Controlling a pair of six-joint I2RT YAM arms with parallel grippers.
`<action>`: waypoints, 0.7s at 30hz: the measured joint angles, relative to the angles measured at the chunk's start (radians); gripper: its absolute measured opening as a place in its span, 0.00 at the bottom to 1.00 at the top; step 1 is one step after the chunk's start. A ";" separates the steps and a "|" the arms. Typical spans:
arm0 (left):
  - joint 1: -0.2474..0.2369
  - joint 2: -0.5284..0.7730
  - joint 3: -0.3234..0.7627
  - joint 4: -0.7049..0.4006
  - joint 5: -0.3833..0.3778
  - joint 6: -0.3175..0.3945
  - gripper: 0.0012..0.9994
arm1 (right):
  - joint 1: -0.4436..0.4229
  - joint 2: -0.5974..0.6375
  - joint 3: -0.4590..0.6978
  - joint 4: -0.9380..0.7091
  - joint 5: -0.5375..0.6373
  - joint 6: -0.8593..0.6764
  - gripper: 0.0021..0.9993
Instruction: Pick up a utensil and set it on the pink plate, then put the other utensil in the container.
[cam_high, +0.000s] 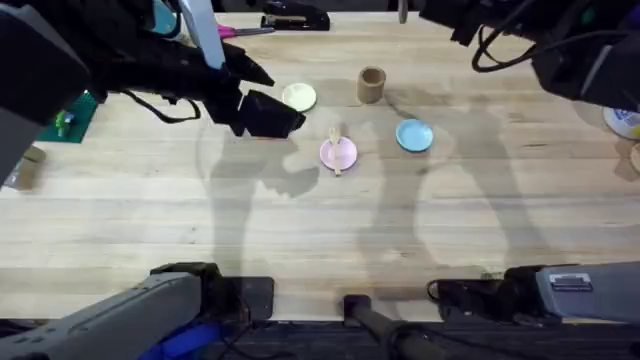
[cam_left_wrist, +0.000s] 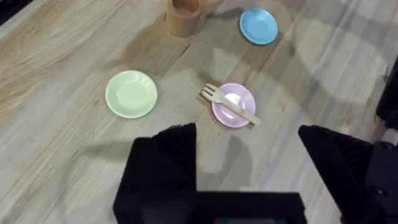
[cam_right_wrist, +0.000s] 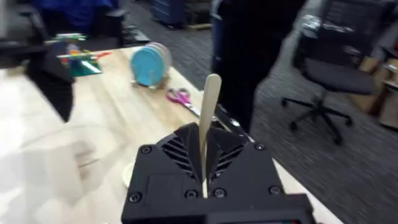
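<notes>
The fork (cam_left_wrist: 230, 104) is small and pale, of wood, with short tines and a thin flat handle about as long as the plate beneath it is wide. It lies slantwise across the pink plate (cam_left_wrist: 219, 112), tines past the rim on 1 side, handle end at the opposite rim. In the overhead view that plate (cam_high: 346, 154) sits just above the centre of the frame.

The spoon (cam_right_wrist: 208, 118) is the same pale wood. Its thin handle stands upright, pinched between the closed fingers of the right gripper (cam_right_wrist: 204, 163), with the rounded end above them.

The container (cam_high: 371, 85), a tan wooden cylinder, stands upper centre in the overhead view, above and right of the pink plate; its inside cannot be made out. The light-blue plate (cam_high: 414, 135) lies right of the pink plate and holds nothing. The pale-yellow plate (cam_high: 300, 97) lies upper left of it, also bare.

The left gripper (cam_left_wrist: 249, 140) hangs over the table (cam_high: 330, 240) near the yellow plate, its 2 fingers spread wide and holding nothing.
</notes>
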 joint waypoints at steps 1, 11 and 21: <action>0.000 0.000 0.000 0.000 0.000 0.000 1.00 | 0.000 0.012 0.000 0.010 -0.019 0.000 0.03; 0.000 0.000 0.000 0.000 0.000 0.000 1.00 | 0.000 0.153 0.000 0.183 -0.144 0.004 0.03; 0.000 0.000 0.000 0.000 0.000 0.000 1.00 | 0.002 0.260 0.000 0.259 -0.164 -0.002 0.03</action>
